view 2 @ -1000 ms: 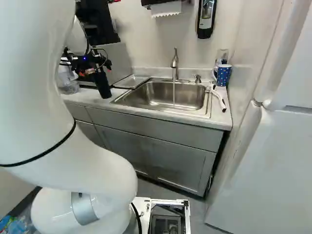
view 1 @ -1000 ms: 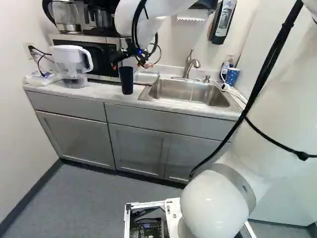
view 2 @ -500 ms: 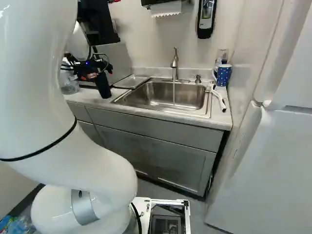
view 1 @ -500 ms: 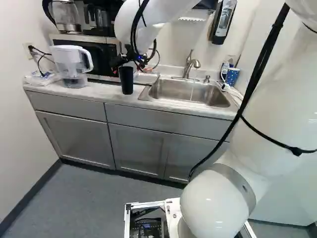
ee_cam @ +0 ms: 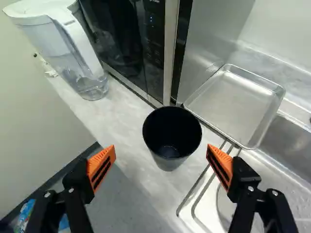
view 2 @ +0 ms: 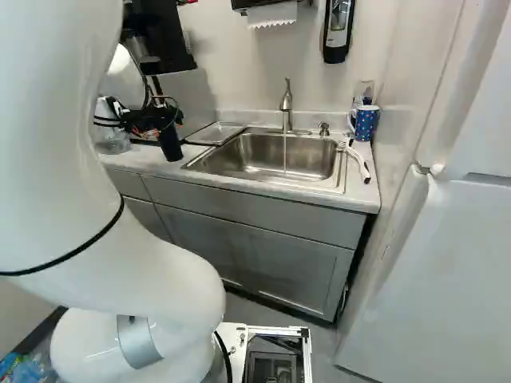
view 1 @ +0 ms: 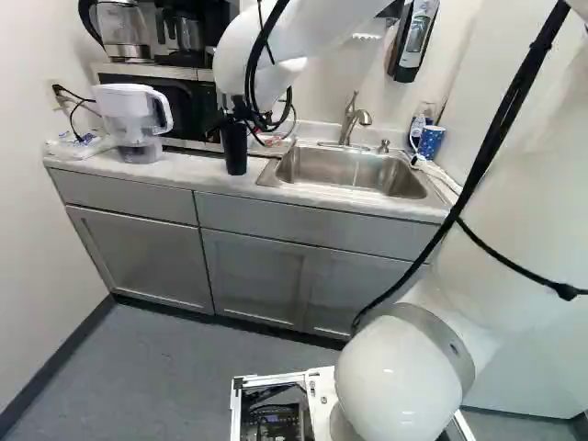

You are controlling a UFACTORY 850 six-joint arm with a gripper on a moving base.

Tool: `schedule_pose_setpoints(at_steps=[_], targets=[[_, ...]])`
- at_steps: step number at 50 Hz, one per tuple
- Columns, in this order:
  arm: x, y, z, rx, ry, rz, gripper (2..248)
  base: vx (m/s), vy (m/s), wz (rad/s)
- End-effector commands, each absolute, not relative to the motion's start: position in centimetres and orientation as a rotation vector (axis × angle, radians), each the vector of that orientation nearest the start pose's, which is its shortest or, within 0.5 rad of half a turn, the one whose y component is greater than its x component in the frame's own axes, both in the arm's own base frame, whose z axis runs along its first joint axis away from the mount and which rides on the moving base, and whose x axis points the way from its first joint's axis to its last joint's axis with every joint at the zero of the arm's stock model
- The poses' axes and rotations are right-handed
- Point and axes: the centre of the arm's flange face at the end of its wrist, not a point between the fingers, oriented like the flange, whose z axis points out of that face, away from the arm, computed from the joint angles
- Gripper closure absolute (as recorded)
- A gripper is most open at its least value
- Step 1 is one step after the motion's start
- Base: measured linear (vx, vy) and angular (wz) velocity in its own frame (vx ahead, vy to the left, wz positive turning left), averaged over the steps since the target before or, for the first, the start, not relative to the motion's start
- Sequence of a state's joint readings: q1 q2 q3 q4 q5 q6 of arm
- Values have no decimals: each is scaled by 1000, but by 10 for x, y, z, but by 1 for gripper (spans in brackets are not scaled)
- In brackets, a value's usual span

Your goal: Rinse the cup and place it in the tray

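Arm (view 1: 303, 37): wrist end shifted vs. ½ sec ago, gripper (view 2: 153, 126) now lower, by the cup (ee_cam: 166, 160) top in R base view; base & cup same pos. as before
Gripper: fingers well apart per wrist view, pads (ee_cam: 103, 162) facing each other, nothing held
Cup: black, upright on table (ee_cam: 129, 131), ahead of gripper (ee_cam: 161, 151) & btwn the line of its fingers, not touching either; mouth faces wrist cam., inside visible down to bottom
Tray (ee_cam: 233, 107): shallow metal, flat, just beside cup, btwn microwave (ee_cam: 153, 43) & sink (view 2: 263, 155), one corner over sink rim
Tap (view 2: 286, 104): at back of sink, thin water stream (view 2: 285, 155) running down into it
Pitcher (ee_cam: 68, 48): clear w/ white lid & handle, on table, on other side of cup from tray, near microwave front
Mug (view 2: 366, 122): blue w/ light dots, at far R corner of table in R base view, past sink
Brush (view 2: 358, 159): white handle, lying R of sink, in front of mug
Dispenser (view 2: 338, 30): on wall above, R of tap; paper towel (view 2: 271, 14) hangs L of it
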State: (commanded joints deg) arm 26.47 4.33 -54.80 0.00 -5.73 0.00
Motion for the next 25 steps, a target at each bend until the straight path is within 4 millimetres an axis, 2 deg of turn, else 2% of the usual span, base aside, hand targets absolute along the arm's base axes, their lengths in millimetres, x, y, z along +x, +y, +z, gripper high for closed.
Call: schedule_pose_setpoints(at_steps=[25], targets=[[428, 211, 589, -2515, -586, -1372, 3, 0, 0, 0]])
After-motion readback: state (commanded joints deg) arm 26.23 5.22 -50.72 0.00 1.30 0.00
